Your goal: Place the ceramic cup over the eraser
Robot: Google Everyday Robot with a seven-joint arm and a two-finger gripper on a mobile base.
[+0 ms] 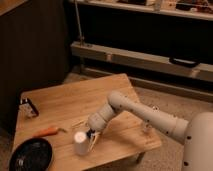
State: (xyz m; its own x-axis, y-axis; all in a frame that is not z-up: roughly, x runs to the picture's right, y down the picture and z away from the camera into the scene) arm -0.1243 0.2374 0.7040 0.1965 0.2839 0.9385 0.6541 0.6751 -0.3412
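The end effector rested low beside 1 white ceramic cup standing on the desk, jaws open, not gripping it; no eraser could be made out.

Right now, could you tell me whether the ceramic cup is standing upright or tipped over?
Upright. The ceramic cup stands on the table, its round end showing on top, with the hand right beside it.

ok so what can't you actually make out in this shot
- Eraser: not visible in the camera view; possibly hidden by the ceramic cup or the gripper beside it.
- Black pan: cut off by the bottom edge.
- Dark item at the table's left: too small to identify.
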